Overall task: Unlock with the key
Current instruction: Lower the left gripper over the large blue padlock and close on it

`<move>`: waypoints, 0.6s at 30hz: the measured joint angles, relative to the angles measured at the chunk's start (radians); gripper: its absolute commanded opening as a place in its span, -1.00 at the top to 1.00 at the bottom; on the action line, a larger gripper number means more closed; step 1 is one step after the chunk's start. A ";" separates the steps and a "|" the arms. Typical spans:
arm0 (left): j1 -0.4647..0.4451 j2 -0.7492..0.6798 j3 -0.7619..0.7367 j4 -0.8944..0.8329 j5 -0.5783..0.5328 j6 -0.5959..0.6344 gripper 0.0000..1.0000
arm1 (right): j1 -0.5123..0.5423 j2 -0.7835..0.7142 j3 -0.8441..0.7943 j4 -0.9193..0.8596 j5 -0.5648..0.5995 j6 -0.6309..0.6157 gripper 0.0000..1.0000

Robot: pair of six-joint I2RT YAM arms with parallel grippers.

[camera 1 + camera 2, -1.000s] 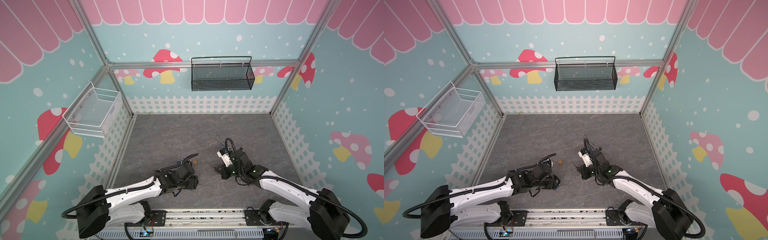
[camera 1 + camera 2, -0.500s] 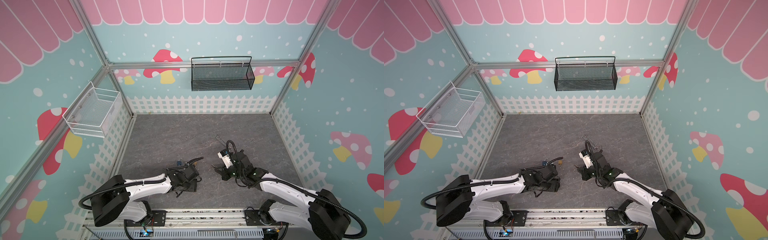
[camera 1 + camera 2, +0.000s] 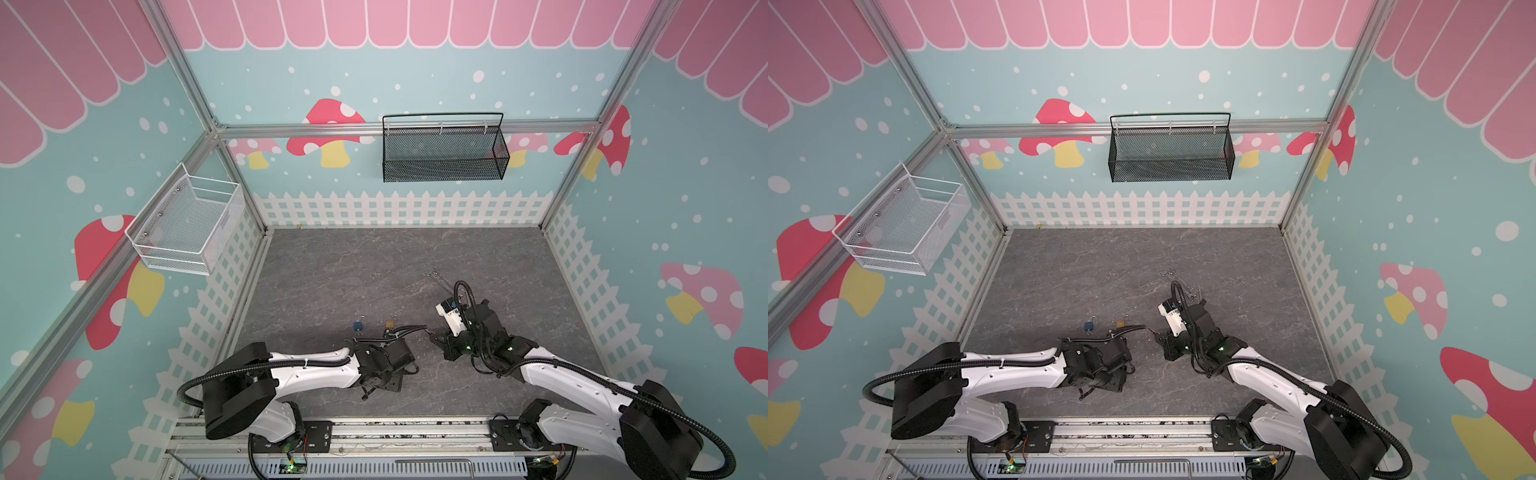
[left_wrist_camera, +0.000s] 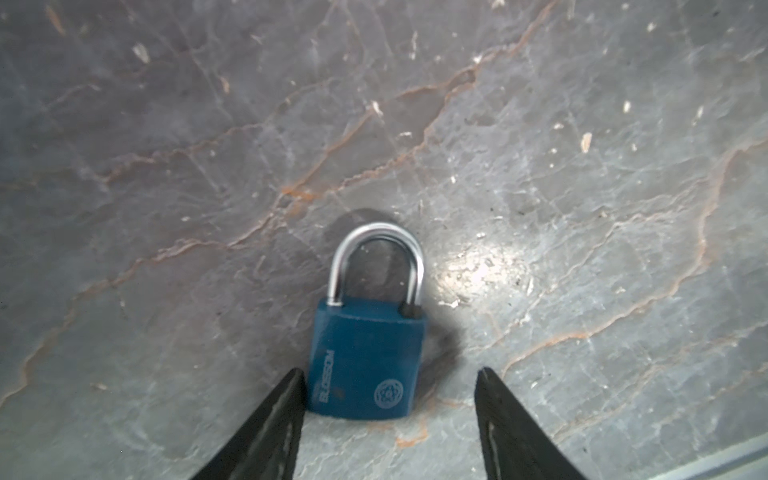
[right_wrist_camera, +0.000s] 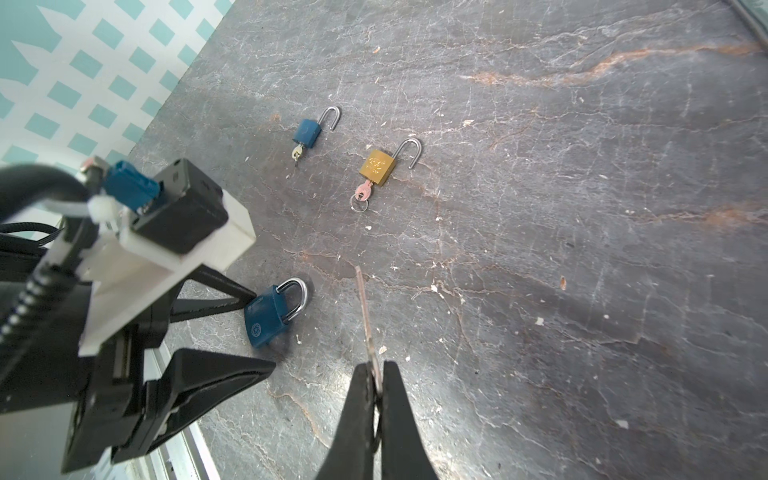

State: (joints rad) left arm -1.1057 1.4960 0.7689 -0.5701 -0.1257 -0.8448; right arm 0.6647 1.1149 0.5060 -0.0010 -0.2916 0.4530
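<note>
1. Left gripper: my jaws stand moderately wide, low over the table. They straddle the lock and are not closed on it.
2. Blue padlock: it lies on the table between my left fingers. Its shackle is shut and points away from the gripper.
3. Finger clearance: one left finger sits right against the side of the lock body, and I cannot tell whether it touches. The opposite finger stands clear, with bare table between it and the body.
4. Right gripper: my jaws are clamped on a key. The blade projects straight out ahead of the fingertips. The key ring sits back between the fingers.
5. Key position: the blade tip is near the shackle end of the blue padlock but apart from it. It is not in the lock.
6. Top views: the blue padlock is hidden under my left gripper in both.
7. Beyond both grippers, two more locks lie side by side, well apart from the key I hold:
   - a smaller blue lock with its shackle swung open and a pale key in its base;
   - a gold lock with its shackle swung open and a pink key in its base.
</note>
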 measured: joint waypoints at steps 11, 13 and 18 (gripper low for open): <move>-0.049 0.159 0.154 -0.118 -0.093 -0.041 -0.07 | -0.010 -0.058 -0.003 -0.020 0.040 0.042 1.00; -0.049 0.160 0.156 -0.127 -0.100 -0.050 -0.06 | -0.018 -0.058 -0.003 -0.026 0.035 0.053 1.00; -0.049 0.173 0.171 -0.154 -0.117 -0.066 0.03 | -0.037 -0.052 -0.003 -0.032 0.007 0.069 1.00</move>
State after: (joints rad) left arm -1.1545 1.6691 0.9394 -0.7246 -0.2432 -0.9112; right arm 0.6277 1.0626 0.5026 -0.0326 -0.2844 0.5224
